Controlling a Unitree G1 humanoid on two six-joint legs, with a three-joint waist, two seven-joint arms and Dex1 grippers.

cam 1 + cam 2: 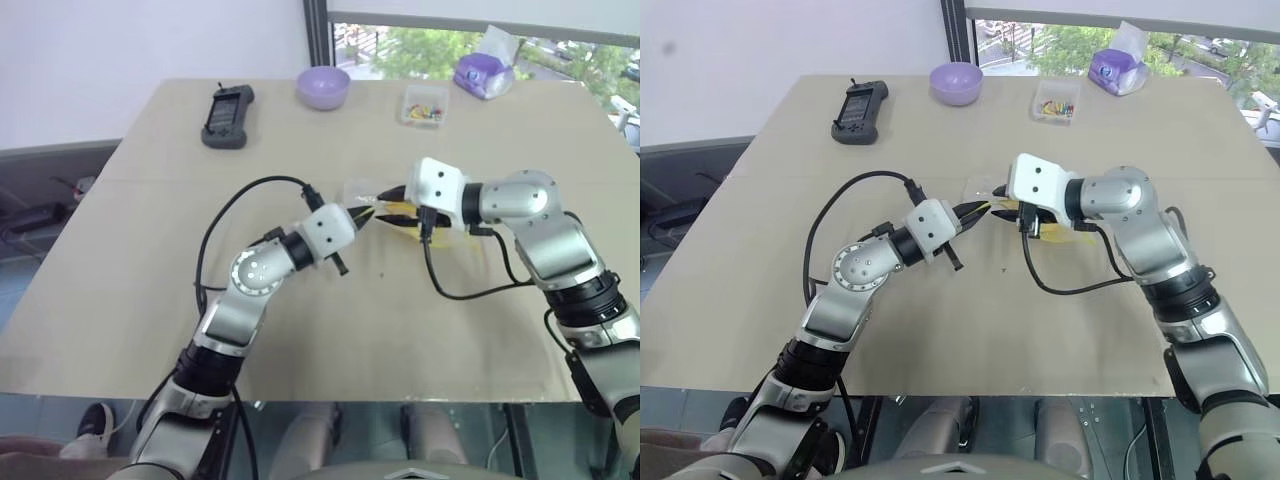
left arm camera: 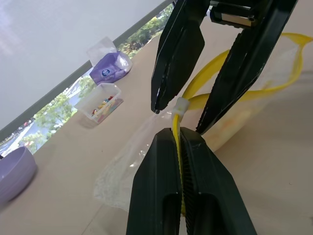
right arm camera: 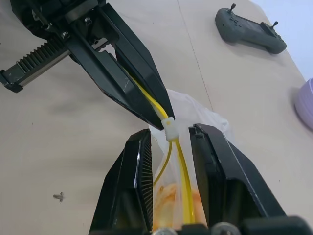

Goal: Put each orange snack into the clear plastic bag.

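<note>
The clear plastic bag (image 2: 122, 166) lies at mid table with its yellow zip strip (image 3: 182, 166) lifted off the surface. My left gripper (image 2: 178, 134) is shut on that strip just behind the white zip slider (image 2: 181, 105). Facing it, my right gripper (image 3: 169, 132) stands open, one finger on each side of the slider and the two yellow strips, with a small gap to each. The orange snack (image 3: 171, 205) shows as an orange blur inside the bag, under the right gripper. In the left eye view both grippers meet tip to tip over the bag (image 1: 410, 232).
A black handheld controller (image 1: 228, 115), a purple bowl (image 1: 323, 86), a small clear box of colourful bits (image 1: 424, 104) and a purple packet (image 1: 484, 72) stand along the far side of the table (image 1: 150, 300). Black cables hang from both wrists.
</note>
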